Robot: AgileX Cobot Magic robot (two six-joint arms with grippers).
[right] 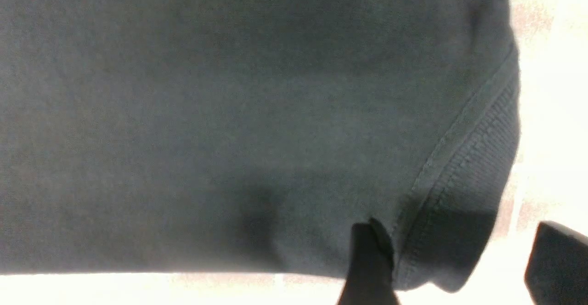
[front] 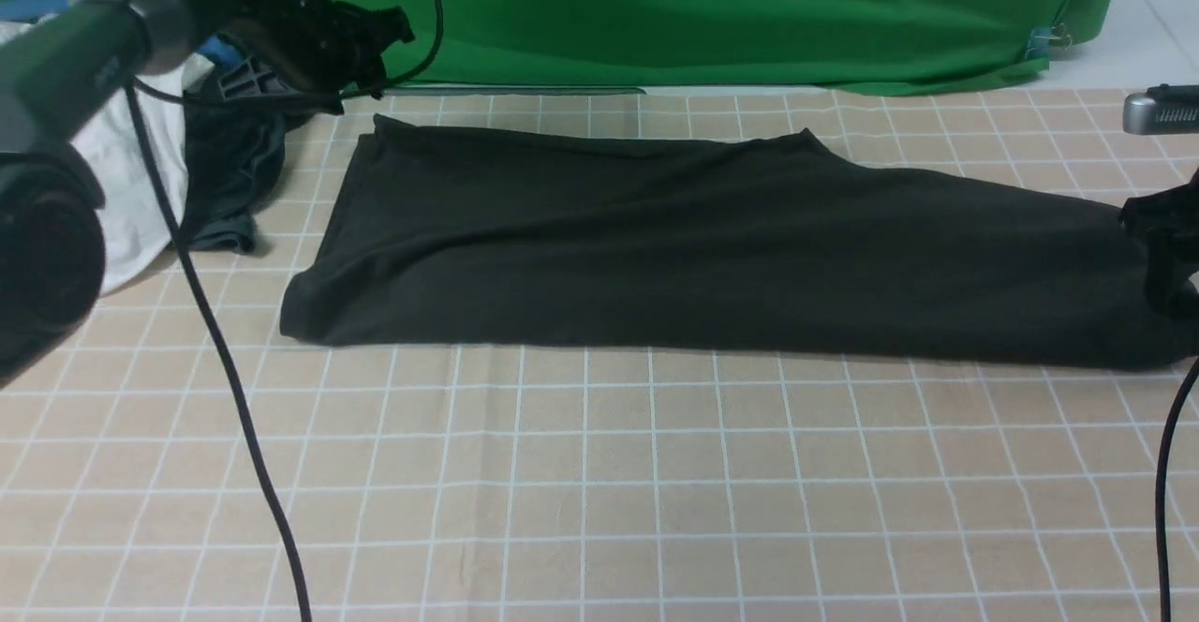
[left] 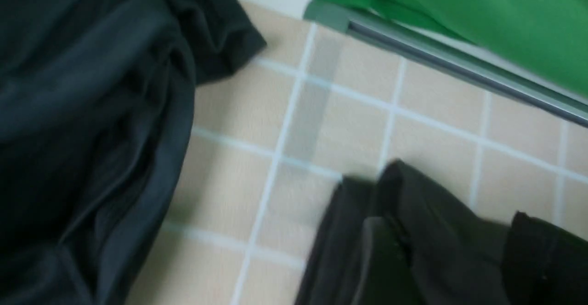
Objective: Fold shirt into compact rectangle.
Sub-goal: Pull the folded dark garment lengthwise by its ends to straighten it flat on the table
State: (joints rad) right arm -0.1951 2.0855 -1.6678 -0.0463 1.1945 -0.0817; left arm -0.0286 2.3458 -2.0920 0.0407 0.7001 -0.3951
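Black cotton long-sleeved shirt [front: 703, 247] lies folded in a long band across the far half of the checked beige worktop [front: 599, 472], reaching its right edge, where the right gripper [right: 459, 268], jaws spread, straddles the ribbed hem. The left gripper [front: 328, 41] hangs over the far-left corner; its jaws are opening, holding nothing.

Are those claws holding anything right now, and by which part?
The right claw is open astride the shirt's ribbed edge, gripping nothing yet. The left claw is by a shirt corner; opening, and holding nothing.
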